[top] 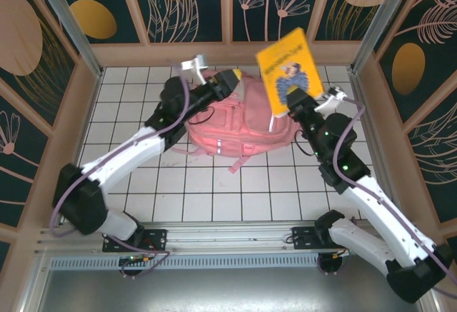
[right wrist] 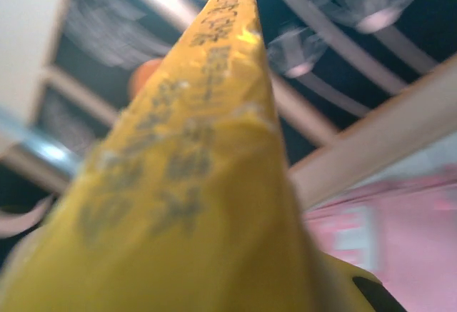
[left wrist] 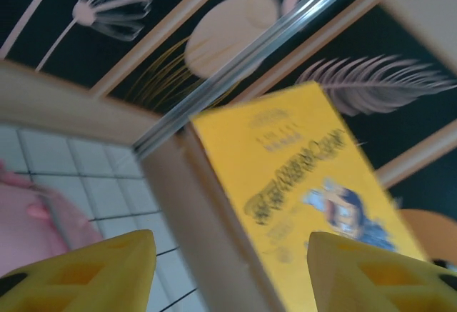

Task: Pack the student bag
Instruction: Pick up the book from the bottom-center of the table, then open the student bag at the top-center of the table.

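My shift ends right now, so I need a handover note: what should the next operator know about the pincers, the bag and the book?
Left pincer: open and empty, at the far top end of the student bag.
Right pincer: shut on the lower edge of the yellow book, holding it tilted in the air over the bag's right side.
Student bag: lying in the middle of the tiled table.
Done: the book is in hand at the bag.
Left: get the book inside. I cannot tell whether the bag's opening is unzipped.
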Robot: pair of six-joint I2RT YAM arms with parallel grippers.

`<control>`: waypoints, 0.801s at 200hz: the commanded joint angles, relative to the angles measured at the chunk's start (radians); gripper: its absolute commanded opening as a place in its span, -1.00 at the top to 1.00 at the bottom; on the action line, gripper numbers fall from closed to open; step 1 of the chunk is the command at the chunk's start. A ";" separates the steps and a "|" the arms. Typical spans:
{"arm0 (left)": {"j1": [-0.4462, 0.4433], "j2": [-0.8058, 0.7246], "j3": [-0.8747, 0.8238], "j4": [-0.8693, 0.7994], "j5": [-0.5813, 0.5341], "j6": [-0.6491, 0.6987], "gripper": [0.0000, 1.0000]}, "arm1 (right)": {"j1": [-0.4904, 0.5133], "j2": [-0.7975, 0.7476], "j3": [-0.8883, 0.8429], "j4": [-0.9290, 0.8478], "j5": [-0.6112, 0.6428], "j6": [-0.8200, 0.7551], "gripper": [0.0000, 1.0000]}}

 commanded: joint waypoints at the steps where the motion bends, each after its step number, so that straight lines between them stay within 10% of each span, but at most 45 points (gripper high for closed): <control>1: -0.006 0.230 0.193 -0.337 0.096 0.100 -0.18 | -0.051 -0.076 0.056 -0.328 0.308 -0.071 1.00; 62: -0.079 0.694 0.737 -0.636 0.157 0.154 -0.02 | -0.153 -0.206 0.018 -0.438 0.307 -0.105 1.00; 160: -0.134 0.880 0.877 -0.703 0.114 0.144 0.32 | -0.165 -0.237 -0.021 -0.395 0.284 -0.154 1.00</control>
